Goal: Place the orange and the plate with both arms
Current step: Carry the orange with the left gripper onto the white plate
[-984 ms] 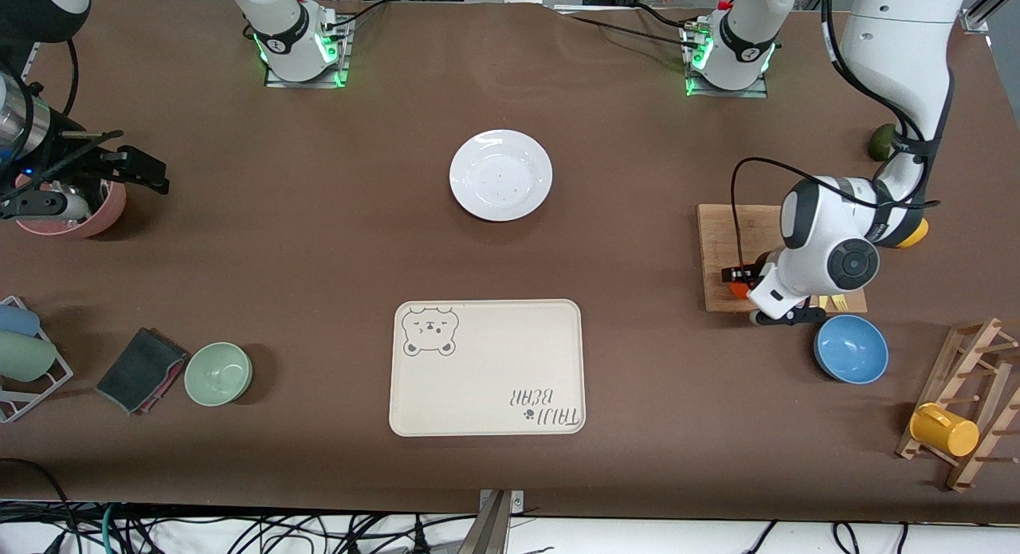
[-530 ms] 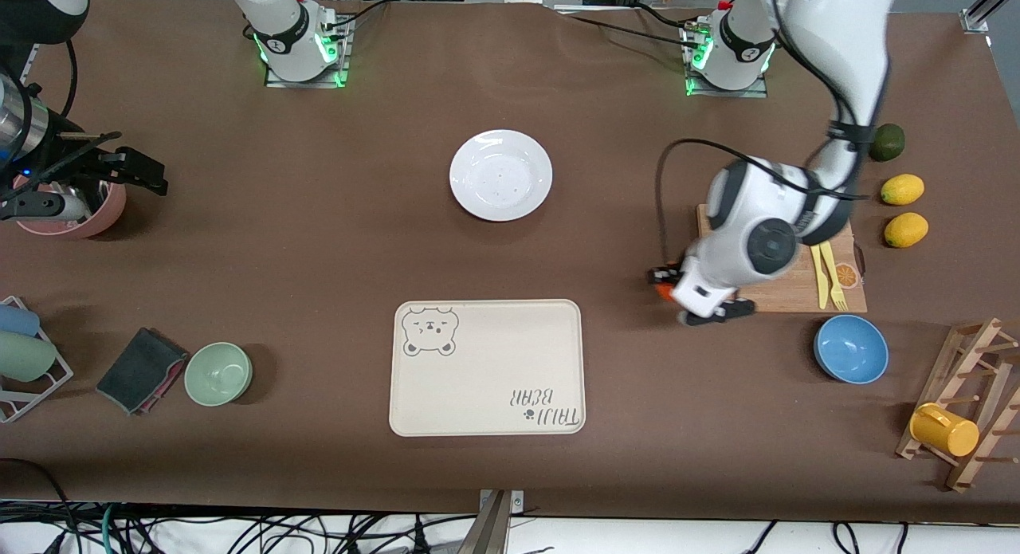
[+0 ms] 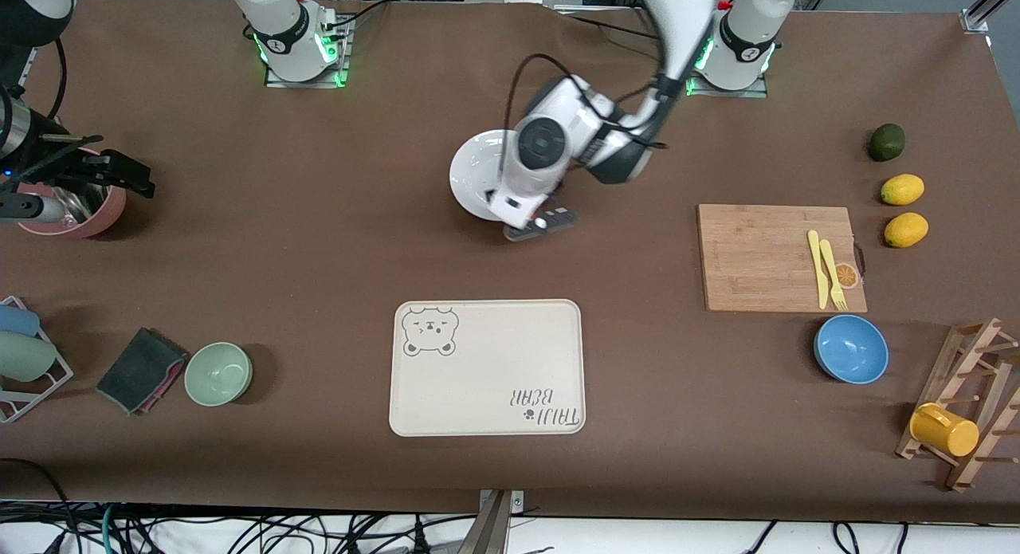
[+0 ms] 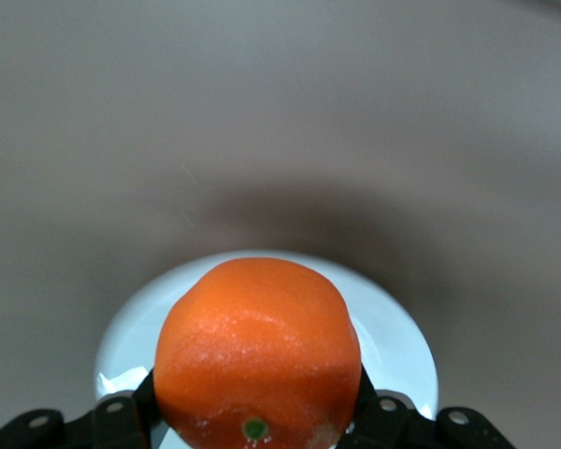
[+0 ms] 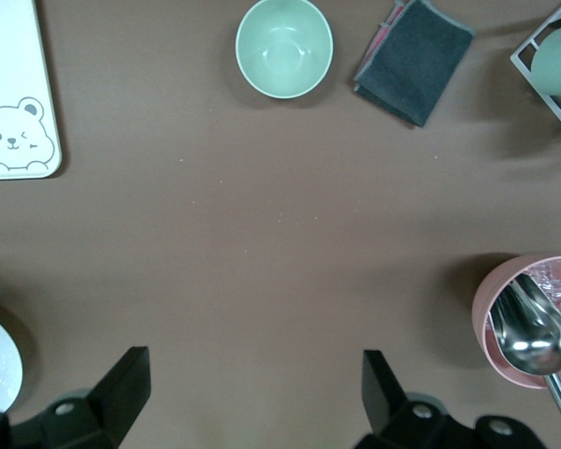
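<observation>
My left gripper point(image 3: 535, 223) is shut on the orange point(image 4: 257, 351), a round bright orange fruit with a small green stem dot. It holds it in the air over the plate's edge that faces the front camera. The white plate point(image 3: 476, 171) lies mid-table and shows under the orange in the left wrist view point(image 4: 397, 332). The left wrist hides the orange in the front view. My right gripper point(image 3: 111, 175) waits open and empty over the table beside a pink cup point(image 3: 76, 211). Its dark fingers point(image 5: 122, 383) stand wide apart.
A cream bear tray point(image 3: 488, 368) lies nearer the front camera than the plate. A wooden cutting board point(image 3: 765, 255) with yellow cutlery, a blue bowl point(image 3: 850, 348), two lemons point(image 3: 902, 189) and a mug rack sit toward the left arm's end. A green bowl point(image 3: 218, 373) and dark cloth point(image 3: 142, 369) sit toward the right arm's end.
My left gripper has carried the orange from the cutting board across the table to above the plate. My right gripper has barely moved.
</observation>
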Controlling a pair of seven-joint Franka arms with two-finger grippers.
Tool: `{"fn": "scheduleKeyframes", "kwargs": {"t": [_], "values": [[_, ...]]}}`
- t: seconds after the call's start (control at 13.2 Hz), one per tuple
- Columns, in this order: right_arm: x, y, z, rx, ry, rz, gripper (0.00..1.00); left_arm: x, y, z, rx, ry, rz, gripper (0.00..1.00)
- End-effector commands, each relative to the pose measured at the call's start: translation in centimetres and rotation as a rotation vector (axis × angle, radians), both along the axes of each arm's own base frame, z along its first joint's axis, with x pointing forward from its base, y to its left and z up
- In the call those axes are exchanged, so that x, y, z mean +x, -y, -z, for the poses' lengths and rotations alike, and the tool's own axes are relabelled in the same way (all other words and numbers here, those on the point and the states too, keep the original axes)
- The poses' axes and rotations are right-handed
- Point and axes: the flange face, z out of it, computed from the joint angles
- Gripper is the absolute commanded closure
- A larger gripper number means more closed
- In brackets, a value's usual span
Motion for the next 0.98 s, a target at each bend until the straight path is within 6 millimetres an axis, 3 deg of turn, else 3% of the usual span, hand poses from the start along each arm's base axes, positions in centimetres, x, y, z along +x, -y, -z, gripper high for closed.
{"fn": "scheduleKeyframes", "kwargs": {"t": [0.0, 0.15, 0.23, 0.3, 0.45, 0.53, 0.68, 0.76, 0.91], "values": [[0.3, 0.3, -0.4, -0.005, -0.002, 0.017, 0.0, -3.5, 4.7, 3.2, 0.036, -0.026, -0.011, 0.98], [0.0, 2.2, -0.5, -0.002, -0.005, 0.042, 0.0, -5.5, 5.8, 4.1, 0.047, -0.032, 0.02, 0.88], [-0.1, 2.5, -0.4, -0.003, -0.019, 0.047, 0.0, -5.4, 5.7, 4.2, 0.051, -0.028, 0.026, 0.56], [-0.2, 2.4, -0.4, -0.002, -0.028, 0.044, 0.0, -5.4, 5.7, 4.0, 0.052, -0.025, 0.029, 0.01], [-0.2, 2.5, -0.3, -0.003, -0.03, 0.044, 0.0, -4.7, 4.9, 2.7, 0.068, -0.042, 0.026, 0.0], [-0.2, 2.5, -0.3, -0.003, -0.033, 0.044, 0.0, -3.5, 3.7, 0.8, 0.083, -0.061, 0.021, 0.0], [-0.8, 2.4, 0.3, 0.001, -0.082, 0.015, 0.0, 1.0, 0.3, -2.5, 0.077, -0.071, -0.043, 0.0], [-0.9, 2.2, 0.4, 0.005, -0.095, -0.019, 0.0, 3.5, -2.0, -3.9, 0.076, -0.085, -0.059, 0.0], [-0.8, 2.0, 0.7, 0.01, -0.101, -0.033, 0.0, 9.9, -9.9, -8.1, 0.039, -0.128, -0.043, 0.0]]}}
